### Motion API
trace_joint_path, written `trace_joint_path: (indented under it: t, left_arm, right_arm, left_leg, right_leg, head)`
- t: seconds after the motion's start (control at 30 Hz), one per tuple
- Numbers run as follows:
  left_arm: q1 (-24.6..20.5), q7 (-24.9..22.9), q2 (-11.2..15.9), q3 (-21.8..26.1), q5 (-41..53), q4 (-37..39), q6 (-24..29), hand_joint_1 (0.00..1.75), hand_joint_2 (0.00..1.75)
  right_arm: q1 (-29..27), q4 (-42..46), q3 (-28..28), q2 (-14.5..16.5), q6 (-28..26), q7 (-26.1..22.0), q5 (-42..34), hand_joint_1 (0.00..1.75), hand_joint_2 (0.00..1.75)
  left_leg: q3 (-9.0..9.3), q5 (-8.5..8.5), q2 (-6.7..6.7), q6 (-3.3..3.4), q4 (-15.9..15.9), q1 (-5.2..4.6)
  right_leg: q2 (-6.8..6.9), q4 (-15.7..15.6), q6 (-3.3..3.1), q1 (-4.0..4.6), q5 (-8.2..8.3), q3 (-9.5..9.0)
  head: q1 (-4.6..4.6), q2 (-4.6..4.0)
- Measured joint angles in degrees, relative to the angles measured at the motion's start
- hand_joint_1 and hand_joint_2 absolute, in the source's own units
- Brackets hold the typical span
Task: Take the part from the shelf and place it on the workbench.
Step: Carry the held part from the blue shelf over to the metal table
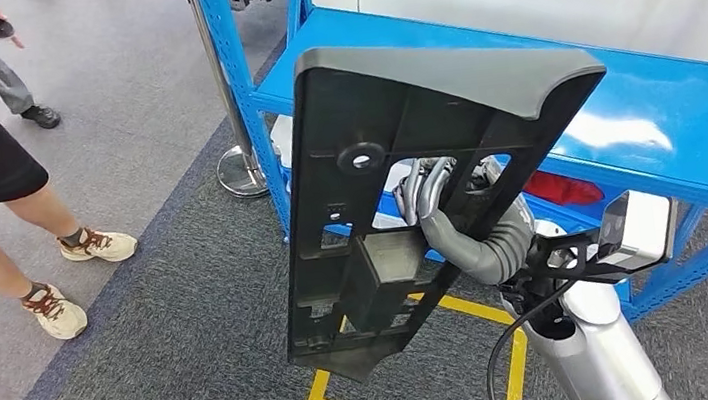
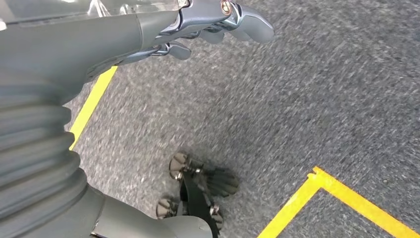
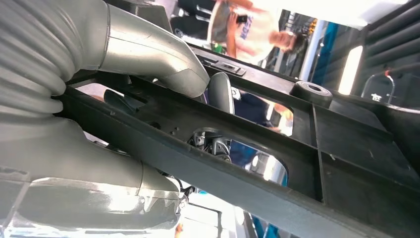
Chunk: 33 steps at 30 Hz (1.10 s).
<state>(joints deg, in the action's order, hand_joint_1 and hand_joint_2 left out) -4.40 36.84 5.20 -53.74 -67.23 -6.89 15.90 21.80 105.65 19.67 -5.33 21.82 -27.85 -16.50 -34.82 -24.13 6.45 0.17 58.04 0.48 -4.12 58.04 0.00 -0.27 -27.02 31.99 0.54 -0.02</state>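
Head view: no brand, label or writing can be read on anything here. Centre of frame: a long black plastic part, ribbed on the side facing the camera, held upright and slightly tilted in the air. The right hand grips it through an opening in its middle, fingers curled round a rib. Behind it, upper right: a blue metal shelf, with a red object on a lower level, partly hidden by the part. Lower centre: yellow tape on grey carpet. Left edge: a person's legs in tan shoes; a chrome post base stands beside the shelf. Left wrist view: the left hand hangs over the carpet, holding nothing, fingers loosely apart.
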Motion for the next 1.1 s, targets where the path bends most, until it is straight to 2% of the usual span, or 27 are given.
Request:
trace_joint_path:
  t: [0.03,0.07,0.1,0.13,0.17,0.2,0.23,0.27,0.3,0.33,0.37,0.43,0.47,0.53,0.57,0.63,0.7,0.73,0.77,0.8,0.83,0.87,0.93,1.0,1.03,1.07,1.1]
  left_arm:
    - [0.1,-0.1,0.1,-0.2,0.0,0.0,-0.5,0.0,1.75]
    - [0.3,-0.3,0.1,-0.4,0.0,0.0,-1.0,0.0,1.75]
    - [0.4,-0.5,0.1,-0.6,0.0,0.0,-1.6,0.0,1.75]
    - [0.3,-0.6,0.1,-0.9,0.1,0.0,-2.1,0.0,1.75]
    - [0.2,-0.7,0.1,-1.1,0.1,0.0,-2.5,0.0,1.75]
    - [0.1,-0.9,0.1,-1.3,0.1,0.0,-2.7,0.0,1.75]
    - [0.0,-1.0,0.1,-1.5,0.1,0.0,-2.9,0.0,1.75]
    - [0.0,-1.2,0.1,-1.7,0.0,0.0,-3.0,0.0,1.75]
    - [0.0,-1.4,0.1,-1.8,0.0,0.0,-3.1,0.0,1.75]
    - [0.0,-1.7,0.1,-2.0,0.0,0.0,-3.1,0.0,1.75]
    - [0.0,-1.9,0.2,-2.3,0.0,0.0,-3.1,0.0,1.75]
    - [-0.4,-2.2,0.3,-2.7,0.0,0.0,-2.9,0.0,1.75]
    - [-0.5,-2.3,0.4,-2.9,0.0,0.0,-2.9,0.0,1.75]
    - [-0.6,-2.5,0.4,-3.1,0.0,0.0,-2.9,0.0,1.75]
    - [-0.5,-2.5,0.4,-3.1,0.0,0.0,-2.9,0.0,1.75]
    - [-0.5,-2.6,0.3,-3.3,0.0,0.0,-2.9,0.0,1.75]
    - [-0.7,-2.7,0.2,-3.6,0.0,0.0,-2.9,0.0,1.75]
    - [-0.8,-2.8,0.1,-3.7,0.0,0.0,-2.9,0.0,1.75]
    - [-0.8,-3.0,0.0,-3.9,0.0,0.0,-2.9,0.0,1.75]
    - [-0.8,-3.1,-0.1,-4.1,0.0,0.0,-2.9,0.0,1.75]
    - [-0.8,-3.2,-0.2,-4.3,0.0,0.0,-2.8,0.0,1.75]
    - [-0.7,-3.3,-0.3,-4.4,0.0,0.0,-2.7,0.0,1.75]
    - [-0.9,-3.4,-0.6,-4.6,0.0,0.0,-2.6,0.0,1.75]
    - [-0.9,-3.6,-0.7,-4.8,0.0,0.0,-2.6,0.0,1.75]
    - [-0.8,-3.7,-0.7,-4.9,0.0,0.0,-2.6,0.0,1.75]
    - [-0.6,-3.8,-0.7,-4.9,0.0,0.0,-2.6,0.0,1.75]
    - [-0.4,-3.8,-0.7,-5.0,0.0,0.0,-2.6,0.0,1.75]
  right_arm:
    - [0.0,0.1,-0.1,-0.1,0.1,-0.1,-0.1,1.75,1.75]
    - [0.1,0.2,-0.3,-0.3,0.2,-0.3,-0.3,1.75,1.75]
    - [0.1,0.2,-0.4,-0.5,0.5,-0.5,-0.5,1.75,1.75]
    - [0.2,0.3,-0.6,-0.7,0.7,-0.8,-0.8,1.75,1.75]
    - [0.2,0.3,-0.8,-1.0,0.9,-0.9,-0.9,1.75,1.75]
    - [0.3,0.3,-1.0,-1.3,1.1,-1.0,-1.0,1.75,1.75]
    - [0.3,0.3,-1.1,-1.6,1.1,-1.0,-1.2,1.75,1.75]
    - [0.3,0.3,-1.1,-1.8,1.2,-1.0,-1.3,1.75,1.75]
    - [0.5,0.3,-1.1,-2.0,1.1,-1.0,-1.5,1.75,1.75]
    - [0.7,0.4,-1.1,-2.2,0.9,-0.8,-1.9,1.75,1.75]
    - [1.0,0.4,-1.1,-2.4,0.7,-0.6,-2.3,1.75,1.75]
    - [1.8,0.7,-1.0,-2.6,0.3,-0.1,-2.9,1.75,1.75]
    - [2.1,0.8,-0.9,-2.7,0.1,0.1,-3.1,1.75,1.75]
    - [2.5,0.8,-0.6,-2.9,-0.1,0.3,-3.2,1.75,1.75]
    - [2.7,0.9,-0.4,-2.9,-0.1,0.3,-3.3,1.75,1.75]
    - [2.9,1.1,-0.2,-3.1,-0.1,0.2,-3.3,1.75,1.75]
    - [3.0,1.2,0.2,-3.3,-0.1,0.2,-3.6,1.75,1.75]
    - [3.0,1.2,0.4,-3.5,-0.1,0.2,-3.9,1.75,1.75]
    - [3.0,1.2,0.7,-3.6,-0.1,0.2,-4.3,1.75,1.75]
    - [3.1,1.2,1.1,-3.9,-0.2,0.2,-5.0,1.75,1.75]
    - [3.4,1.2,1.5,-4.2,-0.3,0.2,-5.8,1.75,1.75]
    - [3.7,1.3,1.9,-4.7,-0.6,0.2,-6.7,1.75,1.75]
    - [4.4,1.8,2.6,-5.9,-1.2,0.3,-8.8,1.75,1.75]
    - [4.8,2.1,3.2,-7.1,-1.7,0.2,-10.4,1.75,1.75]
    - [4.8,2.2,3.4,-7.6,-1.9,0.0,-10.9,1.75,1.75]
    - [4.8,2.3,3.7,-8.0,-2.1,-0.1,-11.1,1.75,1.75]
    - [4.8,2.3,3.9,-8.2,-2.3,-0.4,-11.1,1.75,1.75]
  left_leg:
    - [-0.17,0.2,0.59,-0.39,-0.2,0.01]
    - [-0.36,0.09,0.36,-0.7,0.0,-0.1]
    - [-0.86,-0.61,-0.65,-0.96,0.9,-0.24]
    - [-1.82,-1.93,-2.1,-1.2,3.0,-0.35]
    - [-3.33,-3.79,-3.9,-1.43,6.3,-0.25]
    - [-5.11,-5.71,-5.07,-1.7,10.3,-0.09]
    - [-6.65,-7.02,-5.66,-1.97,13.8,0.09]
    - [-7.44,-7.39,-5.99,-2.21,15.7,0.27]
    - [-7.11,-6.71,-6.21,-2.38,15.4,0.43]
    - [-5.54,-5.08,-6.62,-2.45,12.6,0.55]
    - [-3.26,-3.19,-7.47,-2.43,8.5,0.61]
    - [0.38,-1.06,-9.25,-1.85,1.6,0.25]
    - [0.99,-0.9,-9.59,-1.44,0.3,0.06]
    - [0.77,-0.94,-8.65,-0.57,0.0,-0.06]
    - [0.73,-0.8,-8.04,-0.21,-0.1,0.01]
    - [0.69,-0.44,-6.94,0.53,-0.5,0.16]
    - [0.54,-0.2,-5.79,0.97,-0.6,0.17]
    - [0.44,-0.14,-5.12,1.08,-0.5,0.11]
    - [0.37,-0.11,-4.37,1.12,-0.5,0.04]
    - [0.34,-0.09,-3.6,1.15,-0.4,-0.01]
    - [0.33,-0.08,-2.82,1.15,-0.3,-0.04]
    - [0.33,-0.1,-2.02,1.12,-0.1,-0.05]
    - [0.02,-0.07,-0.59,0.81,0.3,-0.1]
    - [-0.51,0.17,0.61,0.16,0.3,0.08]
    - [-0.68,0.36,1.24,-0.24,0.2,0.2]
    - [-0.78,0.43,1.28,-0.56,0.1,0.26]
    - [-1.05,0.07,0.28,-0.87,0.6,0.15]
  right_leg:
    - [0.61,-0.3,-0.11,-0.13,0.15,-0.01]
    - [1.24,-0.7,-0.3,-0.31,0.39,-0.18]
    - [2.01,-1.2,-0.54,-0.52,0.64,-0.39]
    - [2.82,-1.6,-0.74,-0.72,0.86,-0.58]
    - [3.63,-1.8,-0.87,-0.67,0.93,-0.7]
    - [4.44,-1.8,-0.95,-0.63,0.93,-0.7]
    - [5.21,-1.8,-0.94,-0.58,0.9,-0.69]
    - [5.99,-1.7,-0.9,-0.55,0.85,-0.69]
    - [6.68,-1.7,-0.82,-0.55,0.79,-0.69]
    - [7.35,-1.6,-0.67,-0.56,0.68,-0.73]
    - [7.96,-1.4,-0.47,-0.56,0.52,-0.78]
    - [9.03,-1.0,0.1,-0.26,0.16,-0.8]
    - [9.52,-0.9,0.39,-0.06,0.04,-0.8]
    - [10.55,-0.8,0.92,0.08,-0.08,-0.86]
    - [10.6,-0.7,1.23,-0.04,-0.36,-0.9]
    - [8.51,2.0,1.7,-0.36,-2.38,0.16]
    - [5.55,9.2,1.86,-0.51,-6.12,3.5]
    - [4.87,13.1,1.88,-0.5,-7.61,5.41]
    - [4.58,15.6,1.86,-0.49,-8.12,6.72]
    - [4.42,16.1,1.78,-0.48,-7.51,7.08]
    - [4.2,14.1,1.6,-0.48,-5.81,6.29]
    - [3.6,10.3,1.34,-0.48,-3.48,4.66]
    - [1.37,2.9,0.92,-0.55,-0.41,1.51]
    - [0.33,0.3,0.79,-0.46,0.0,0.54]
    - [0.84,0.0,0.71,-0.41,0.11,0.51]
    - [1.48,-0.3,0.48,-0.51,0.29,0.39]
    - [2.14,-0.6,0.17,-0.64,0.49,0.2]
  head:
    - [0.01,0.0]
    - [0.06,0.0]
    - [0.29,-0.01]
    - [0.52,-0.01]
    - [0.74,-0.01]
    - [0.93,-0.01]
    - [0.92,-0.01]
    - [0.93,-0.01]
    - [0.94,-0.01]
    - [0.94,-0.01]
    - [0.95,-0.01]
    - [0.92,-0.01]
    - [0.9,-0.01]
    - [0.81,-0.01]
    - [0.8,-0.01]
    - [0.74,-0.01]
    - [0.6,-0.01]
    - [0.55,-0.01]
    - [0.55,-0.01]
    - [0.55,-0.01]
    - [0.54,-0.01]
    - [0.54,-0.01]
    - [0.57,-0.01]
    - [0.61,-0.01]
    - [0.6,-0.01]
    - [0.6,-0.01]
    - [0.73,-0.01]
